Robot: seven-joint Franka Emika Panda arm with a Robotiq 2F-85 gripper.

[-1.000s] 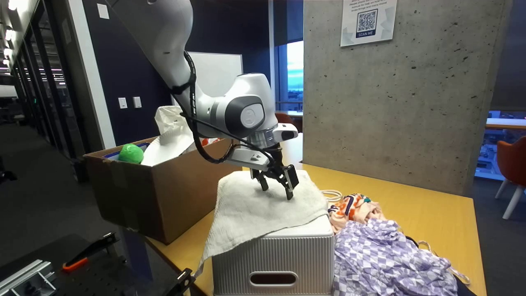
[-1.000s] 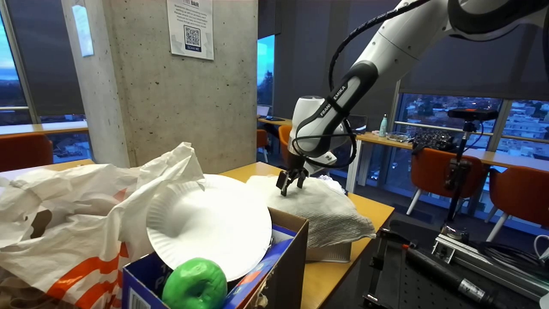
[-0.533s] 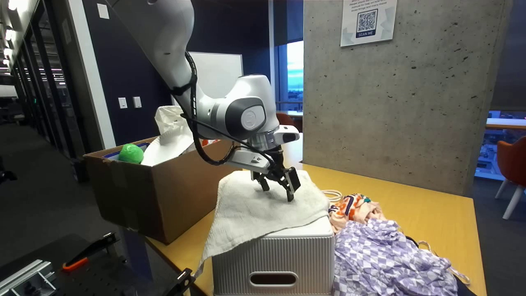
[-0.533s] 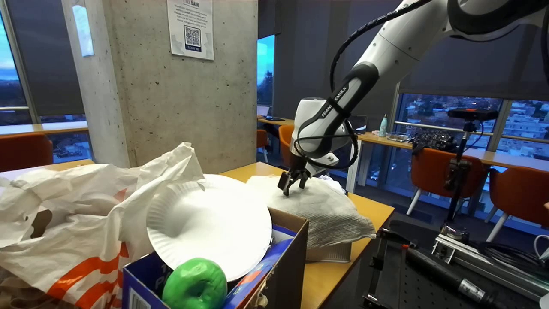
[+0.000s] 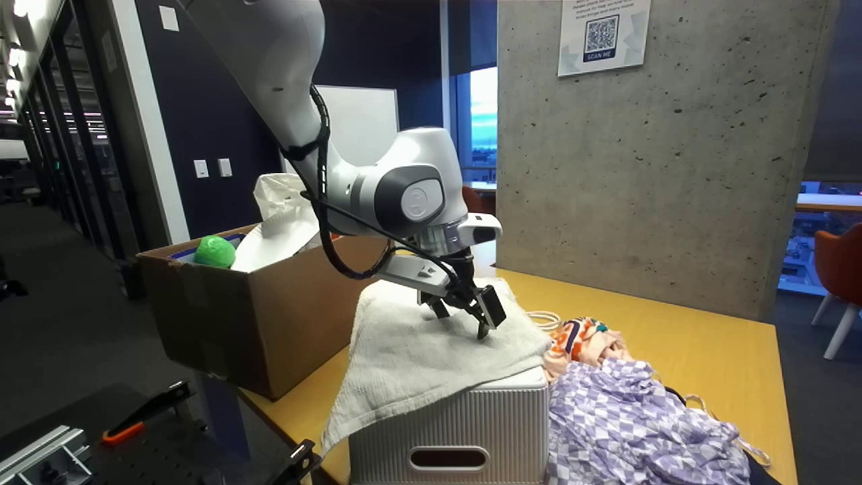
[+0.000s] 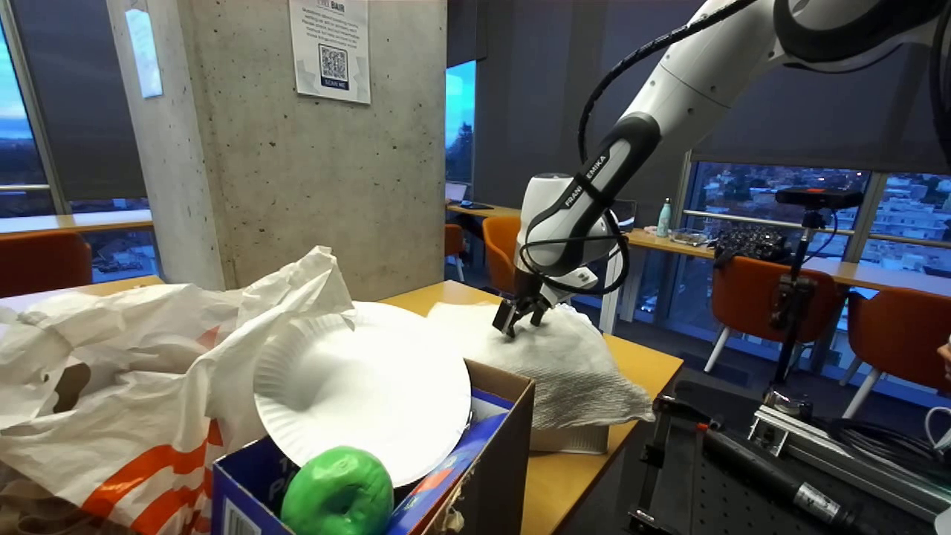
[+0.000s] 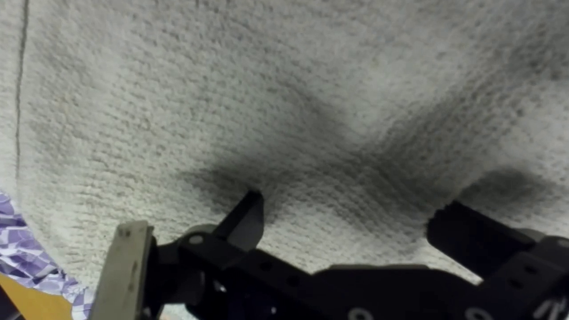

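A white textured towel [image 5: 411, 370] is draped over a light ribbed box [image 5: 512, 424] with an oval handle slot. One towel corner hangs down past the box's side. My gripper [image 5: 463, 323] points down over the towel's top, fingers spread apart. In an exterior view the gripper [image 6: 523, 329] also stands on the towel [image 6: 557, 371]. In the wrist view the gripper [image 7: 350, 204] is open, its two fingertips at the towel surface [image 7: 200, 98], and a shallow shadowed fold runs between them. The fingertips appear to touch the towel. No cloth is clearly pinched.
A purple checkered cloth [image 5: 633, 417] and a peach patterned cloth [image 5: 592, 343] lie beside the ribbed box on the yellow table [image 5: 714, 330]. A cardboard box [image 5: 310, 323] holds a green round object [image 6: 338, 490], a white plate [image 6: 371, 394] and a plastic bag [image 6: 148, 401]. A concrete pillar [image 5: 633, 175] stands behind.
The gripper has moved slightly down and toward the checkered cloth's side. The towel has shifted with it, its edge now reaching over the box's edge there. The fingers remain apart.
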